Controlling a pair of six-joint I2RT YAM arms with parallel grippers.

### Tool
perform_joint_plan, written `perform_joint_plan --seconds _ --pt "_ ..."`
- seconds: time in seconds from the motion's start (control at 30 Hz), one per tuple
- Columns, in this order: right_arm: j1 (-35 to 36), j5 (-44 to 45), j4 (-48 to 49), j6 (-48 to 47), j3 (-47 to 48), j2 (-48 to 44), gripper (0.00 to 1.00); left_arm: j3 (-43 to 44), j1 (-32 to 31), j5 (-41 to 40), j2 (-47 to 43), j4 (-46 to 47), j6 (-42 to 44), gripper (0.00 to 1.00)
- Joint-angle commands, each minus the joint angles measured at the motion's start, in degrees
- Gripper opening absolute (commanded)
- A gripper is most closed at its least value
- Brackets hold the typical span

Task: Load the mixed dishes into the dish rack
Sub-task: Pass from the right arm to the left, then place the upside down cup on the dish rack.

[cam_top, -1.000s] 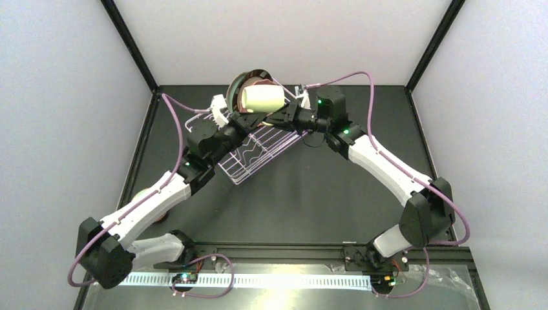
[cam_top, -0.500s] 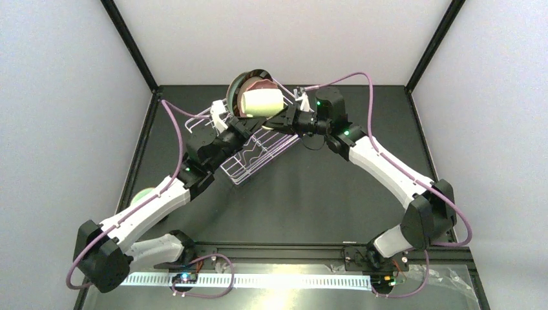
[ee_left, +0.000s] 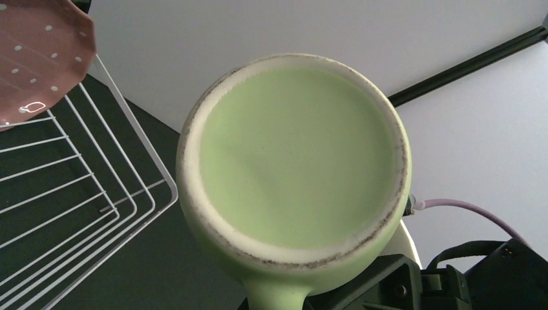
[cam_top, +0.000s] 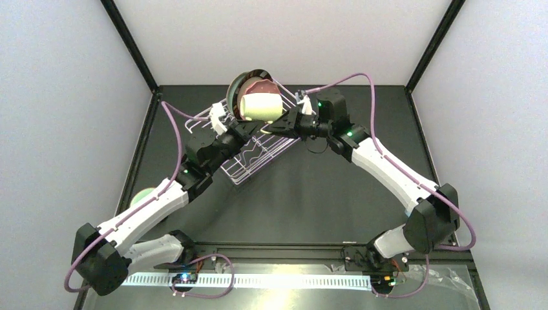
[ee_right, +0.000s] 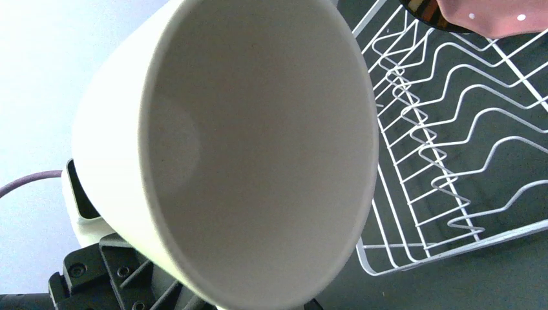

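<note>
Left pincer is at the pale green mug, by its handle, but whether it grips cannot be told; right pincer spread cannot be told — mug may swivel, dropping onto the dish rack.

pale green mug tipped sideways over white dish rack.

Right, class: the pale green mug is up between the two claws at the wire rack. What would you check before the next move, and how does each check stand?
1. Pale green ceramic mug off the table, between both claws: ok.
2. Left claw gripping it: cannot tell, fingers hidden.
3. Right claw gripping it: cannot tell, fingers hidden.
4. White wire dish rack has empty divider slots: ok.
5. Pink speckled plate clear of the mug: ok.
6. All dishes loaded: not ok; a round green dish lies outside the rack.
</note>
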Motion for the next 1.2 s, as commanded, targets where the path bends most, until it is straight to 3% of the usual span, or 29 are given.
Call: perform_joint_plan --seconds 0.0,0.7,1.17 --pt "2.23 -6.76 -2.58 -1.76 0.94 -3.2 0.43 -0.01 1.32 -8.02 -0.06 0.76 3.44 0.01" --pt "1.57 -5.14 -6.16 -5.02 4.49 -3.5 0.45 1.03 1.27 -15.08 -0.39 -6.07 5.02 0.01" --pt "-1.99 -1.99 -10.46 -11.97 2.61 -5.21 0.45 10.01 1.29 -31.29 -0.61 -25.57 8.81 0.01"
